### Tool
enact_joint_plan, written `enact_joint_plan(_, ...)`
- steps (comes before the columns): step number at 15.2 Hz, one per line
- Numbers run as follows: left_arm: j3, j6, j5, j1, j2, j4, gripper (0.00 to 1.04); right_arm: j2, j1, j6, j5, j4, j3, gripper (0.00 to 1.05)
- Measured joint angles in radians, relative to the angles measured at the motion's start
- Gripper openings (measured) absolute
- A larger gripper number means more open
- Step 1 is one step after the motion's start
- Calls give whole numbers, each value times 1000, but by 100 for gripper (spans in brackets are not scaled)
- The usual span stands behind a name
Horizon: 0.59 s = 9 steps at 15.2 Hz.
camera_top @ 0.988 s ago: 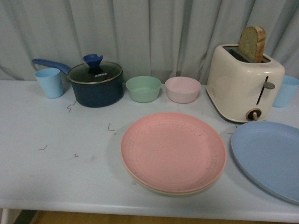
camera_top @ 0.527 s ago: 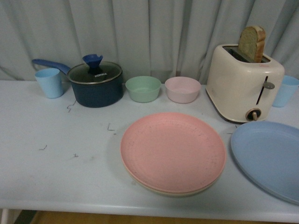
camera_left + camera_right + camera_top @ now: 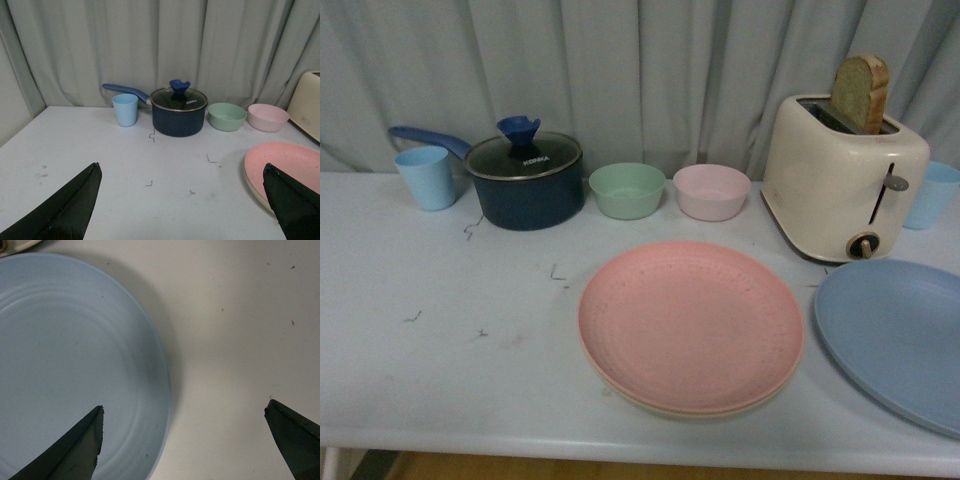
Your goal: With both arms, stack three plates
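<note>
Right wrist view: right gripper (image 3: 184, 407) jaws were spread wide and empty. It hung over the rim of the light blue plate (image 3: 75, 365), one finger above the plate, the other above bare table (image 3: 240, 315). No contact visible.

Left wrist view: left gripper (image 3: 181, 165) was also spread wide and empty, up off the table and well to the left of the toaster (image 3: 840, 180).

Front view showed neither arm.

Status:
- Pink plate (image 3: 690, 325) sat on the beige plate (image 3: 690, 414), in front of the toaster and to its left. Only the beige rim showed under the pink.
- Blue plate lay flat on the table just in front of the toaster, beside the stack and not touching it.

My read: two of three were stacked. Left to do: grip the blue plate by its rim, lift it, and set it on the pink one. The right arm looked staged for that.
</note>
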Motion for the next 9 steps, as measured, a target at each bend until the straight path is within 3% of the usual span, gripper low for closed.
enact_joint_plan(6, 0, 0, 0, 0, 0, 0, 98, 200, 36, 6, 13, -15, 116, 97)
enact_joint_plan(9, 0, 0, 0, 0, 0, 0, 98, 239, 55, 15, 29, -11, 137, 64)
